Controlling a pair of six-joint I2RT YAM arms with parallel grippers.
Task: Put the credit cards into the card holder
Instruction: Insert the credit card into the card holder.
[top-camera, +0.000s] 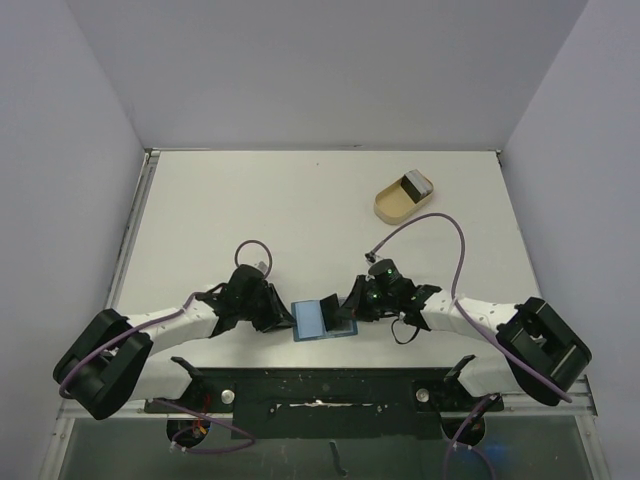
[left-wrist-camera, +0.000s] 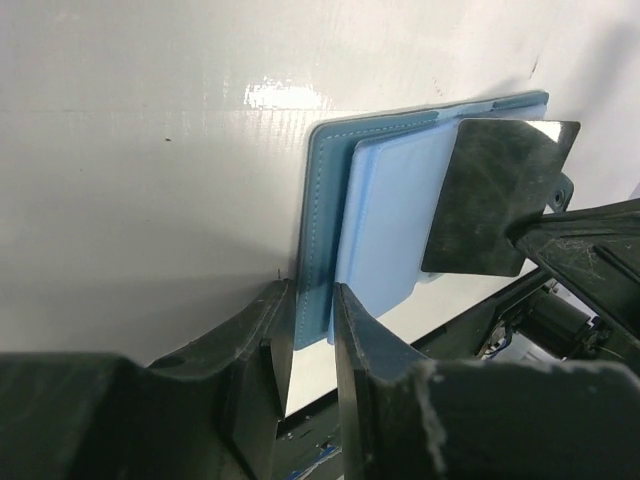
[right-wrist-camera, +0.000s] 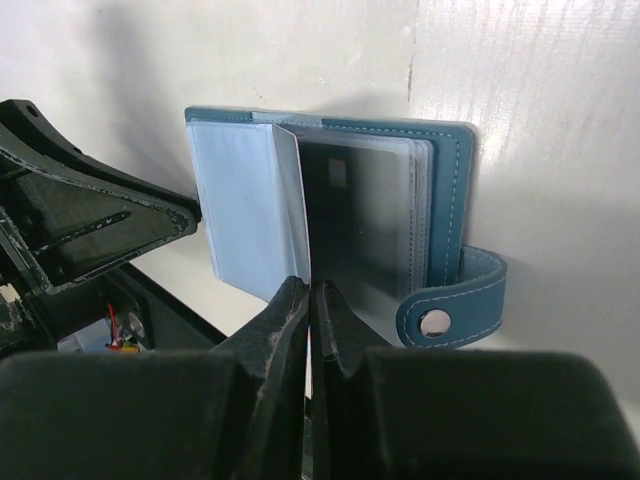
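The blue card holder (top-camera: 315, 322) lies open near the table's front edge, between both grippers. My left gripper (top-camera: 283, 318) is slightly open around the corner of its dark blue cover (left-wrist-camera: 318, 250), and a light blue inner leaf (left-wrist-camera: 390, 210) stands just outside the right finger. My right gripper (top-camera: 350, 312) is shut on a dark grey credit card (left-wrist-camera: 495, 195), held on edge over the holder's right half. In the right wrist view this gripper (right-wrist-camera: 310, 285) pinches the card edge-on by the raised leaf (right-wrist-camera: 245, 200). The snap tab (right-wrist-camera: 450, 310) lies open to the right. Another credit card (top-camera: 415, 184) rests in the tan dish.
The tan oval dish (top-camera: 390, 205) stands at the back right of the table. The black mounting rail (top-camera: 330, 385) of the arm bases runs just in front of the card holder. Grey walls close in the table on three sides.
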